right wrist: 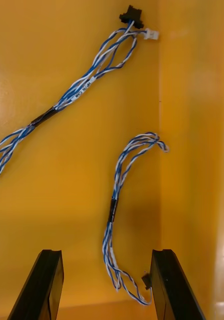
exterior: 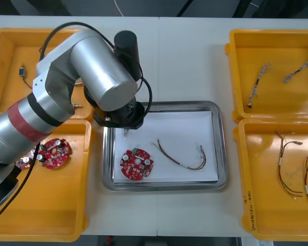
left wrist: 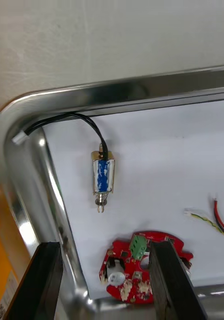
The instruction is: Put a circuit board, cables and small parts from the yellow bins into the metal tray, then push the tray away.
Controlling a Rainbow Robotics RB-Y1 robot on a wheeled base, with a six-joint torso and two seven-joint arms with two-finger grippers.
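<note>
Front: the L arm [exterior: 87, 77] hangs over the tray [exterior: 222, 154] (white inside) at its far-left corner. A board [exterior: 137, 165] lies in the tray just nearer than the wrist, w/ a red/yellow cable [exterior: 182, 156] beside it, apart. A spare board [exterior: 55, 152] sits in the near-left bin [exterior: 41, 215]. The far-right bin [exterior: 277, 46] holds blue/white cables [exterior: 258, 86].

L wrist: the L pincer [left wrist: 105, 245] is released and holds nothing, fingers apart above the tray corner. A small metal part [left wrist: 102, 175] w/ a black lead lies on the white beyond the fingertips, clear of both. The board shows btwn the fingers, below them. The red/yellow cable's end is out past one finger.

R wrist: the R pincer [right wrist: 107, 252] is released, over a bin floor. A near cable [right wrist: 113, 210] runs btwn the fingers, its end just beside the finger by the bin wall. A far cable [right wrist: 76, 90] lies well beyond the tips.
</note>
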